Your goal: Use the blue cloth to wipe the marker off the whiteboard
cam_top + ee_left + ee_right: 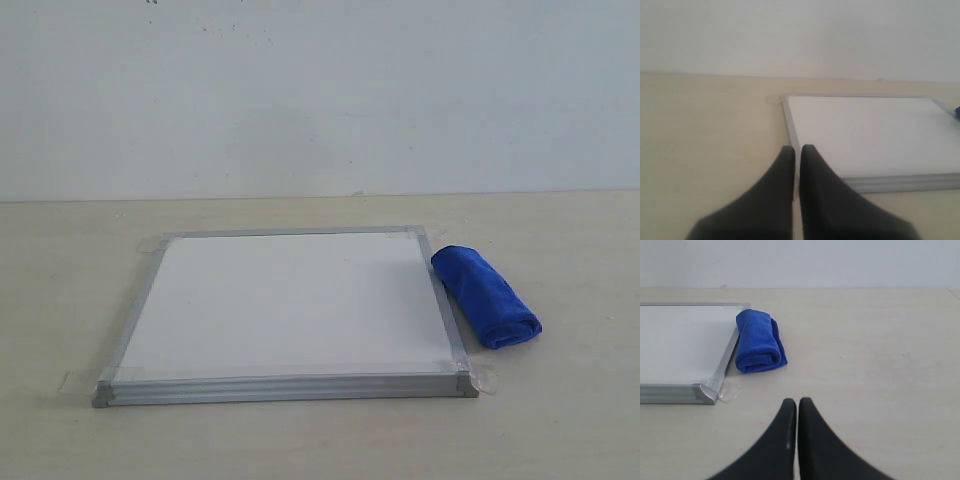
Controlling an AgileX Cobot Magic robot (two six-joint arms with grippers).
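The whiteboard [290, 300] lies flat on the table, a white square in a silver frame. Its face looks plain white in every view; the marker does not show. Along its right edge rests the rolled blue cloth [485, 295], just off the frame. My left gripper [797, 148] is shut and empty, held up above the table short of the whiteboard [865, 135]. My right gripper [797, 401] is also shut and empty, hanging over bare table short of the blue cloth [757, 342] and the whiteboard [680, 340]. Neither gripper appears in the exterior view.
Clear tape tabs [485, 378] hold the board's corners to the beige table [560, 420]; one tab [727, 392] shows at the board's front right corner. A pale wall [320, 90] rises behind the table's far edge.
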